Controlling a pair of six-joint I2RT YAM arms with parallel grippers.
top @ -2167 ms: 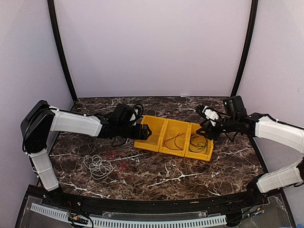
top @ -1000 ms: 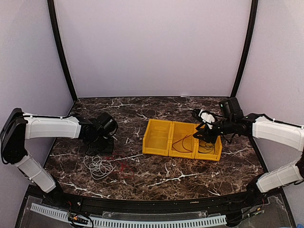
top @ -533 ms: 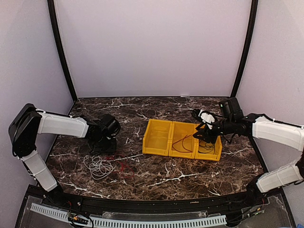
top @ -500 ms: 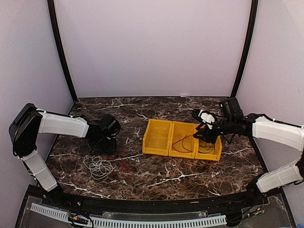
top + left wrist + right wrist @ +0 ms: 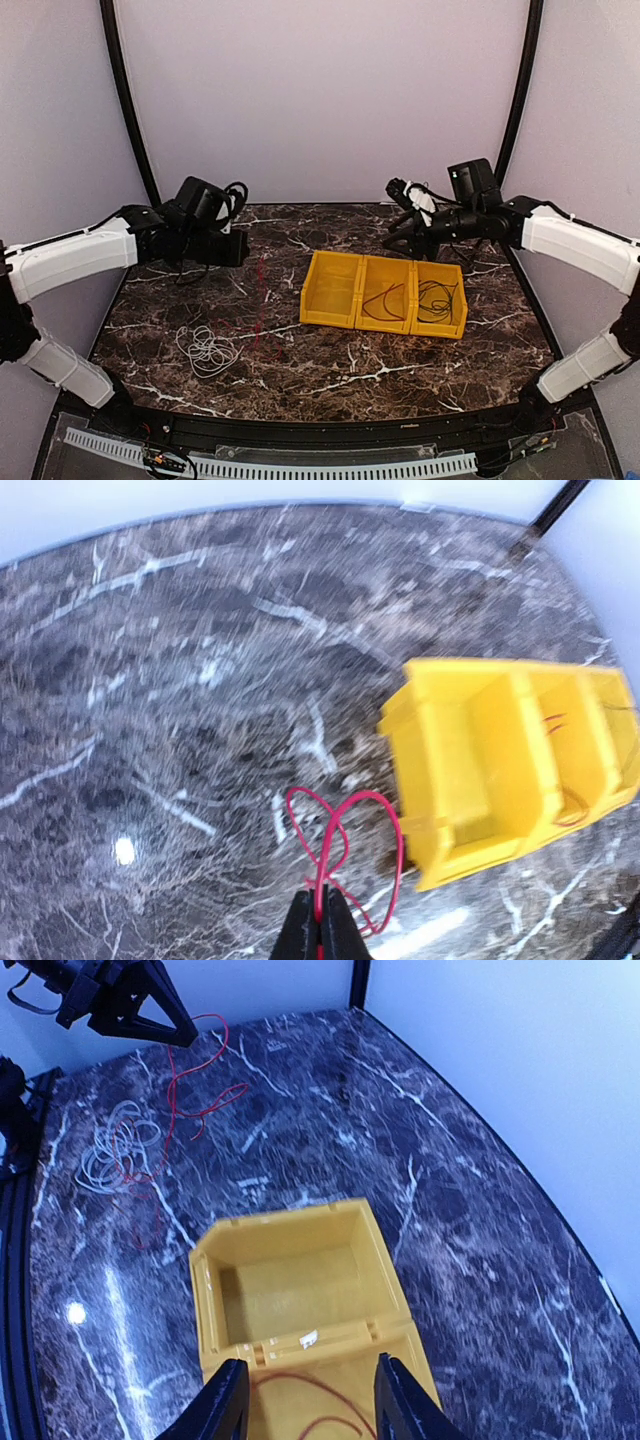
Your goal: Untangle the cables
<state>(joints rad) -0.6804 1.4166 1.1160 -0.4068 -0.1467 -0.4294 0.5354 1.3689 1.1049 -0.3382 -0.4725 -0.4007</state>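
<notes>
My left gripper [image 5: 243, 248] hangs above the left of the table, shut on a thin red cable [image 5: 261, 300] that trails down to the marble. In the left wrist view the jaws [image 5: 320, 926] pinch that red cable [image 5: 340, 830] just below its loops. The white cable [image 5: 205, 348] lies bundled near the front left. Another red cable [image 5: 388, 298] sits in the middle yellow bin and the black cable [image 5: 438, 298] in the right one. My right gripper [image 5: 397, 215] hovers open behind the bins; its jaws [image 5: 310, 1410] hold nothing.
Three joined yellow bins [image 5: 330, 310] stand right of centre; the left compartment [image 5: 290, 1280] holds nothing. The other arm's gripper [image 5: 150, 1010] and the white cable [image 5: 115, 1145] show far off in the right wrist view. Black posts and lilac walls enclose the table.
My left gripper shut on the red cable and rose up and back, lifting it off the table. My right gripper rose from above the right bin and moved back.
</notes>
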